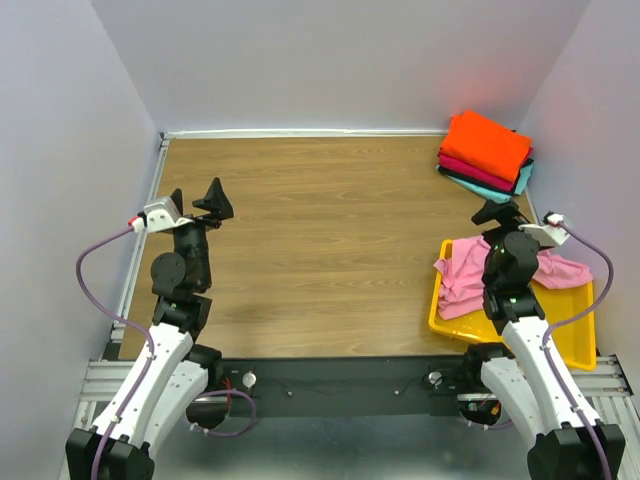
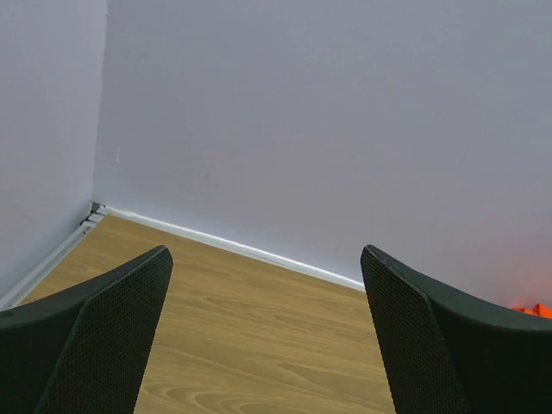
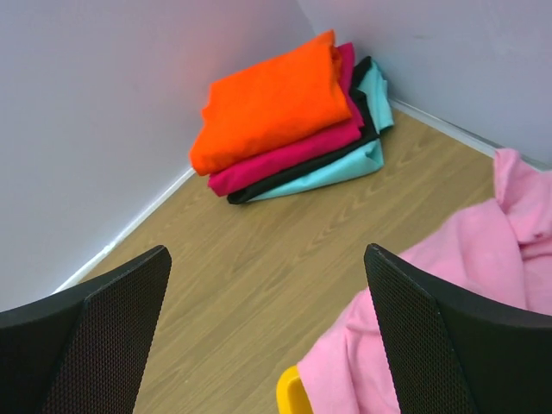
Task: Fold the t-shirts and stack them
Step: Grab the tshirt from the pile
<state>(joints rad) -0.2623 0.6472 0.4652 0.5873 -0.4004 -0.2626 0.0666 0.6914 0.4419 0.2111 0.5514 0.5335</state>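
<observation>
The left jaws and right jaws stand apart, empty. A pink t-shirt [image 1: 458, 282] spills over the yellow tray [image 1: 577, 338] near the right jaws; the folded stack [image 1: 487, 148] fills the surface's [image 1: 330, 250] far corner.

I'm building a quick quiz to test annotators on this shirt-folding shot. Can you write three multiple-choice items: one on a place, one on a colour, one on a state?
1. Where is the pink t-shirt?
A. on top of the folded stack
B. in the yellow tray
C. under the folded stack

2. Which colour tops the stack?
A. teal
B. orange
C. crimson

3. How is the right tool?
A. open, holding nothing
B. shut on the pink t-shirt
C. shut on the tray's rim

Answers:
1 B: it lies crumpled in the tray, spilling over the rim.
2 B: the orange t-shirt lies uppermost, above crimson, dark and teal.
3 A: its fingers stand wide apart with nothing between them.
</observation>
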